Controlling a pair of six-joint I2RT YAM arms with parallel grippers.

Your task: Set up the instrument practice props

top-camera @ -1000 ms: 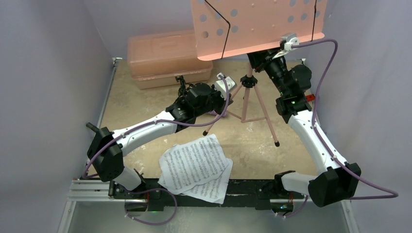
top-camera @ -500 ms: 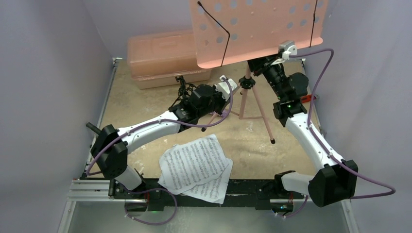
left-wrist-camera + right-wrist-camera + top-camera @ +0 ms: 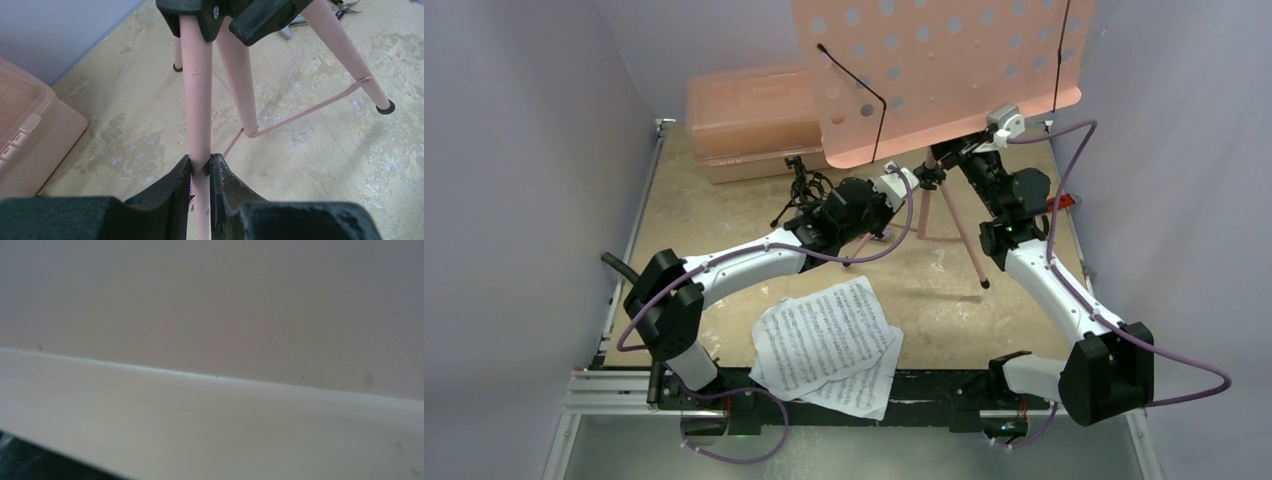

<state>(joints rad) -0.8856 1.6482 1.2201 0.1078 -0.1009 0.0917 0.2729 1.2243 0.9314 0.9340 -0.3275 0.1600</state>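
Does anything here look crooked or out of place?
The sheet-music pages lie in a skewed pile at the near edge, overhanging the black rail, not on the music stand, whose pink desk sits tilted while the left gripper pinches one leg.

Music stand (image 3: 964,95) higher, nearer the camera, its desk farther left.

Your arms (image 3: 744,260) have white links and black joints; your left gripper (image 3: 200,165) is matte black; a purple cable (image 3: 1224,378) loops at four o'clock.
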